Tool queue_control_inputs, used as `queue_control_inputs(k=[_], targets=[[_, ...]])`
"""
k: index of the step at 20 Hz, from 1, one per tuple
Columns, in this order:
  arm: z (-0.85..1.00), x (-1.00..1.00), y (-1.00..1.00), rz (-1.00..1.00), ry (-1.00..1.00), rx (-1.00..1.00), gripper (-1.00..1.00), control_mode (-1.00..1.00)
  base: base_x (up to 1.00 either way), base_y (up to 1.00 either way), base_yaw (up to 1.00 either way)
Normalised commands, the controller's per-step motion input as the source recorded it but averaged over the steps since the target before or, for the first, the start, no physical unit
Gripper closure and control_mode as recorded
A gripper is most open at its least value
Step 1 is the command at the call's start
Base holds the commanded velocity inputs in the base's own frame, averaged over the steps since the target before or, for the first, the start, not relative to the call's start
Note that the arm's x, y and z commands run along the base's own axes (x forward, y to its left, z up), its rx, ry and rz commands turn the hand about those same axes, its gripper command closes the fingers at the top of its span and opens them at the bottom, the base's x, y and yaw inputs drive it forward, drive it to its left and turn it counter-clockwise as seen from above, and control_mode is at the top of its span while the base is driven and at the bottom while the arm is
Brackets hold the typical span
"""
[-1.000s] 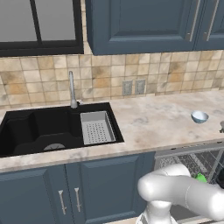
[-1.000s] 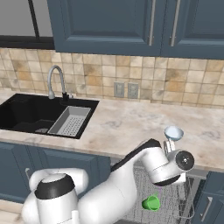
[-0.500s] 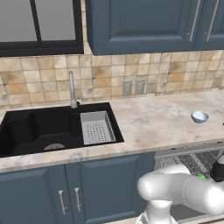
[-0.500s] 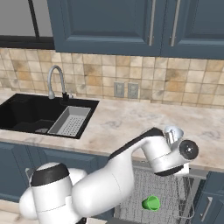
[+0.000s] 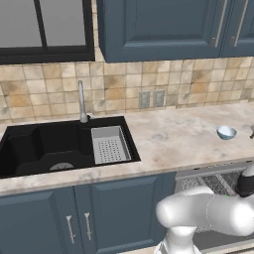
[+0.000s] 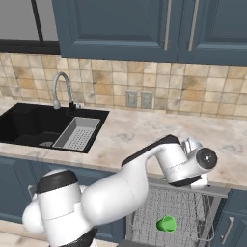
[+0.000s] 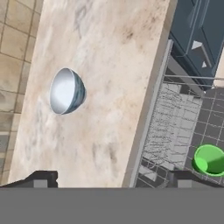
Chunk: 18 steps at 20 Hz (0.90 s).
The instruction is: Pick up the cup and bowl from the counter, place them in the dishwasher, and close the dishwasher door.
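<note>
Green cup (image 6: 167, 224) lies in the dishwasher rack (image 6: 193, 212), lower right; bowl (image 7: 66, 91) waits on the bench (image 7: 105, 65); fingers (image 7: 40, 179) spread, empty.

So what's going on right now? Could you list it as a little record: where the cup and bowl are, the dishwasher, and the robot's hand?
cup: lying in the open dishwasher's rack
bowl: on the counter, upright, untouched
counter: beige marbled stone, black sink at its left
dishwasher: wire rack exposed
dishwasher door: open
gripper: open, holding nothing, above the counter's front edge, apart from the bowl
done so far: cup loaded; bowl and door remain
</note>
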Motion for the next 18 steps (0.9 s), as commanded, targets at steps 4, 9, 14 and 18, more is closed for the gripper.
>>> queue_control_inputs(k=[4,9,14,18], targets=[[0.00,0.30,0.00,0.01,0.00,0.00,-1.00,-1.00,0.00,0.00,0.00],[0.00,0.34,0.00,0.02,0.00,0.00,-1.00,-1.00,0.00,0.00,0.00],[0.00,0.32,0.00,0.03,0.00,0.00,-1.00,-1.00,0.00,0.00,0.00],[-0.03,0.24,-0.01,0.03,0.00,0.00,-1.00,-1.00,0.00,0.00,0.00]])
